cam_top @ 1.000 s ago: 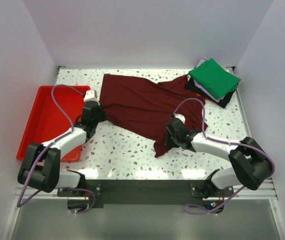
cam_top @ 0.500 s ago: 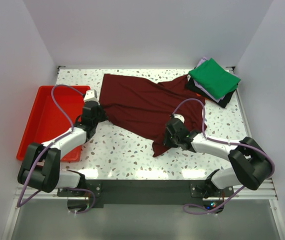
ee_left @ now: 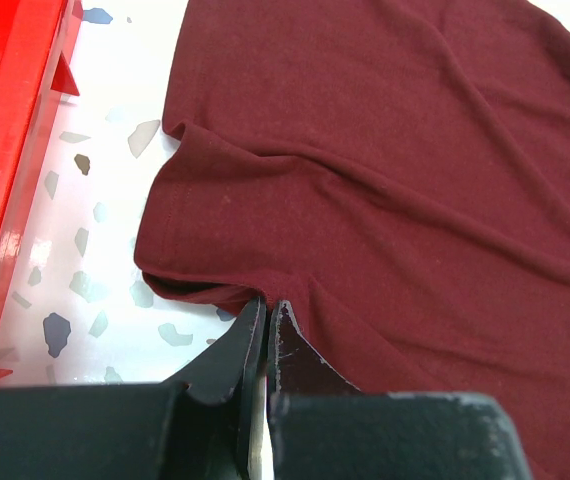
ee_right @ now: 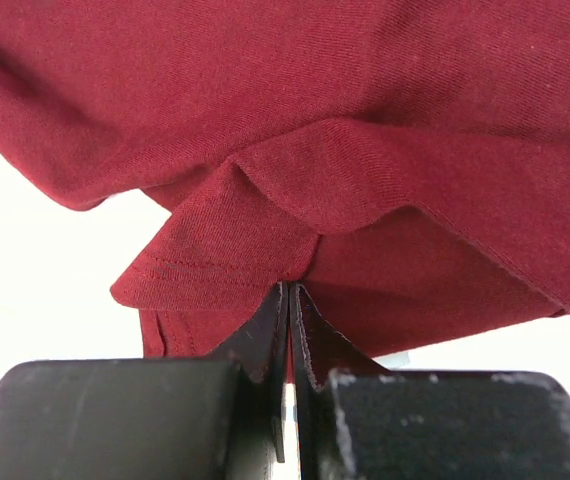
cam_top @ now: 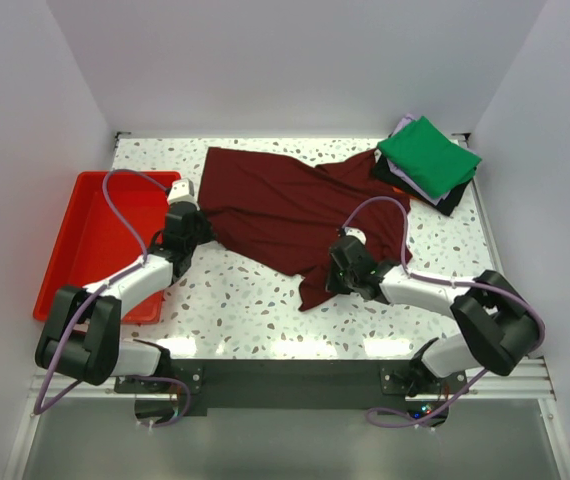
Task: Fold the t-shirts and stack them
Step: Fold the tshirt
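The dark maroon t-shirt (cam_top: 285, 210) lies spread across the middle of the speckled table. My left gripper (cam_top: 191, 226) is shut on its left hem edge, seen up close in the left wrist view (ee_left: 265, 305). My right gripper (cam_top: 333, 268) is shut on the shirt's near right corner, with the cloth bunched over the jaws in the right wrist view (ee_right: 290, 290). A stack of folded shirts with the bright green one (cam_top: 430, 155) on top, over lavender and black, sits at the back right.
A red plastic tray (cam_top: 90, 240) stands at the table's left edge, next to my left arm; its wall shows in the left wrist view (ee_left: 15, 150). White walls enclose the table on three sides.
My right gripper has pulled the near corner of the maroon shirt a little to the left and slightly toward the back. The left gripper has stayed in place.
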